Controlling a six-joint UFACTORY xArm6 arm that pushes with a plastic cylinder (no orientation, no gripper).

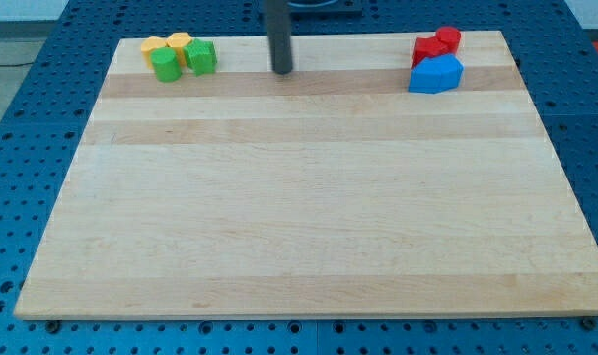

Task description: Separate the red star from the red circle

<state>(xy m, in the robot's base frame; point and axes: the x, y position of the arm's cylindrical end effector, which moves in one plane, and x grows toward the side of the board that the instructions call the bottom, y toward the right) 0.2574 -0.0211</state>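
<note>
A red star [427, 48] and a red circle [448, 39] sit touching each other at the board's top right corner, the circle to the right and slightly higher. Two blue blocks [436, 74] lie just below them, touching. My tip [282, 70] rests on the wooden board [299, 197] near the top edge, at the middle, well to the left of the red blocks and apart from every block.
At the top left sits a tight cluster: two yellow blocks [169, 45] and two green blocks [184, 61]. The board lies on a blue perforated table [23, 148].
</note>
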